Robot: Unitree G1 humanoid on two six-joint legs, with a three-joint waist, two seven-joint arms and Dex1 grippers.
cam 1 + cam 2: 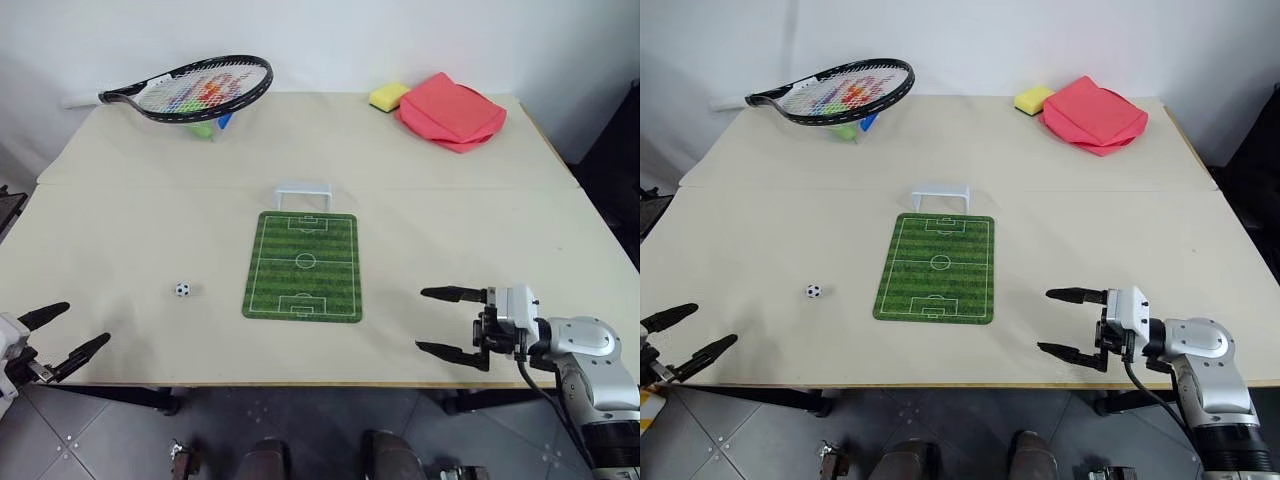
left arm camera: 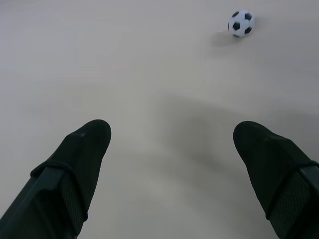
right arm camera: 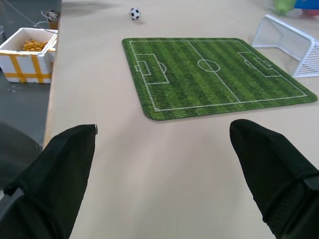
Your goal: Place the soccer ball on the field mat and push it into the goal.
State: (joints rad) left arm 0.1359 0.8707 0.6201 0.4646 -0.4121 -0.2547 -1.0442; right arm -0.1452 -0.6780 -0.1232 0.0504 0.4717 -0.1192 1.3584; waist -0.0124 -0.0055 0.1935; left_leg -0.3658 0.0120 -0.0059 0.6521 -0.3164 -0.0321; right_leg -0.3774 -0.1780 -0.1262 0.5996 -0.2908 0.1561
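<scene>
racket [image 1: 195, 88], sponge [image 1: 389, 96], cloth [image 1: 452, 111] behind goal [image 1: 303, 193].

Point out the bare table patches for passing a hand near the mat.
Bare table lies left of the field mat, apart from the soccer ball. Right of the mat is bare too. Crowded: the goal at its far end, racket and red cloth beyond.
</scene>
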